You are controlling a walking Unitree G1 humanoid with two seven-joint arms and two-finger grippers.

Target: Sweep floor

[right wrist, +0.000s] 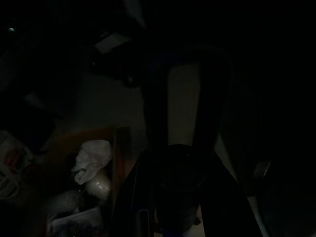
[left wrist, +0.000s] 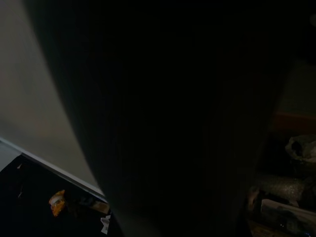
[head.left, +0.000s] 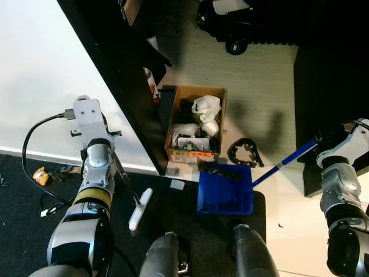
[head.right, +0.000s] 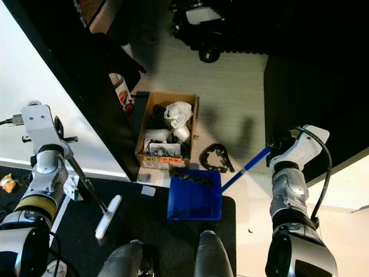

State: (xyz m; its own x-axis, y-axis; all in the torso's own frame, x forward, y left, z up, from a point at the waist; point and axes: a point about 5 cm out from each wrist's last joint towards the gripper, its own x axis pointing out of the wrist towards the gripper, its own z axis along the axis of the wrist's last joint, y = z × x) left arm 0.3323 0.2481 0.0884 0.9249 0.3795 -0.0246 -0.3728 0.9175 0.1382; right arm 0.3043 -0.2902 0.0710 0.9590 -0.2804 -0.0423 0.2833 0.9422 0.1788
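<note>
A blue dustpan (head.left: 225, 193) rests on the far edge of a black mat (head.left: 190, 231), with dark debris (head.left: 225, 171) along its far lip. Its long blue handle (head.left: 285, 161) runs up to the right into my right gripper (head.left: 319, 141), which is shut on it. At my left, a thin black broom handle (head.left: 122, 179) slants down from my left gripper (head.left: 106, 151), which is shut on it. The broom's white head (head.left: 140, 209) hangs over the mat, left of the dustpan. Both wrist views are very dark.
A cardboard box (head.left: 196, 89) full of rubbish stands just beyond the dustpan. A black ring-shaped thing (head.left: 245, 153) lies right of the box. A dark panel (head.left: 121, 75) and white wall (head.left: 40, 75) close off the left. An orange wrapper (head.left: 40, 175) and a paper scrap (head.left: 177, 184) lie on the floor.
</note>
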